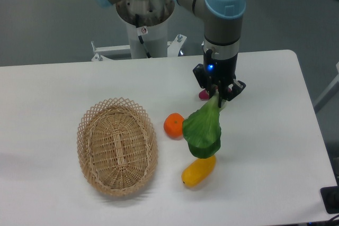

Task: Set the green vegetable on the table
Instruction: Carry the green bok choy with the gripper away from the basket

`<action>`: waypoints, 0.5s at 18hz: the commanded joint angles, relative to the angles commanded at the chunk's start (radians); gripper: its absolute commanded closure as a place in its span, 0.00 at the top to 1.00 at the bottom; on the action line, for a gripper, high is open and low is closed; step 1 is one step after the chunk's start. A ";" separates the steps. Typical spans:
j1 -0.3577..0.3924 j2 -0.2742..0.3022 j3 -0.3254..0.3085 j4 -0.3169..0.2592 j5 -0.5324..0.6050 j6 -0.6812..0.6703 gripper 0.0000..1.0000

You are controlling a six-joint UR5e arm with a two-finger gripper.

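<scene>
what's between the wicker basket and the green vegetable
In the camera view, the orange sits between the wicker basket and the green vegetable, close beside the leaf; otherwise bare table.

table: we see a smooth white top with a faint sheen, plain all over.
basket: we read it as woven wicker, tan, rough and open at the lacy rim, matt.
green vegetable: we take it for moulded plastic, dark leaf with a soft shine, paler stalk.
orange: bright, slightly glossy skin, plastic-looking to us.
yellow vegetable: smooth and shiny, like plastic.
fingers: black, matt, hard-looking.
arm: we see satin grey metal-like tube with pale blue smooth plastic caps.
</scene>
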 joint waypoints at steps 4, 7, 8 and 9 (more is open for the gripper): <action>0.003 0.000 -0.012 0.003 0.000 0.000 0.29; 0.006 0.000 -0.020 0.006 0.000 0.005 0.29; 0.008 -0.002 -0.020 0.006 0.002 0.011 0.29; 0.009 -0.002 -0.023 0.005 0.002 0.023 0.29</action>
